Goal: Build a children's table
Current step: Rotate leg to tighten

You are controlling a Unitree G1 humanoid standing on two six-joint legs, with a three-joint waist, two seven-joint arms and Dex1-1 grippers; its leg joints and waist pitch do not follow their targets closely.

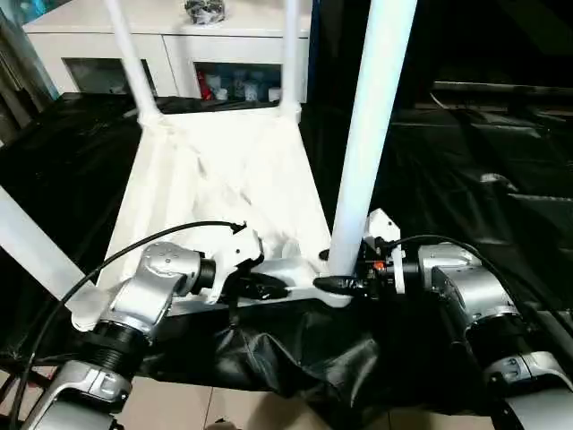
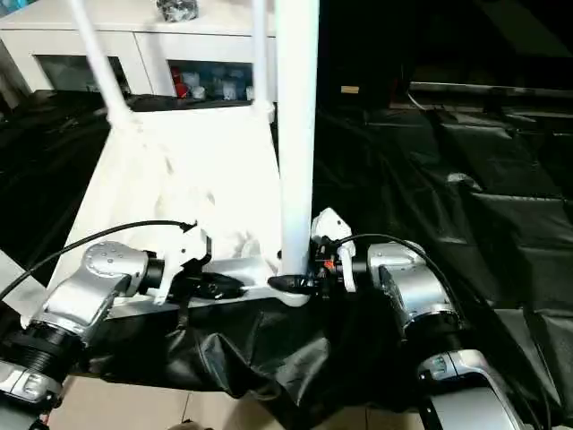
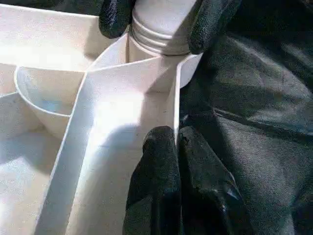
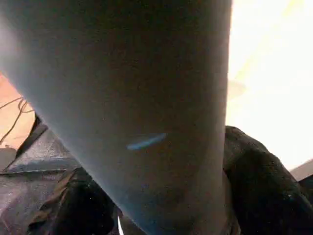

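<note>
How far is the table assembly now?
Done: two far legs stand in the upturned tabletop, and one more sits at the near left corner. In hand: the right gripper clasps the fourth leg at its socket; the left gripper, shut, rests on the rim. Left: seating this leg and turning the table over.

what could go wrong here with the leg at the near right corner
The near right leg stands tall in its corner socket with screw threads showing above the rim, so it may not be fully seated. The right tool grips only its base, so the leg could tilt or cross-thread. The left tool, shut on the tabletop rim, might slip and let the top shift.
</note>
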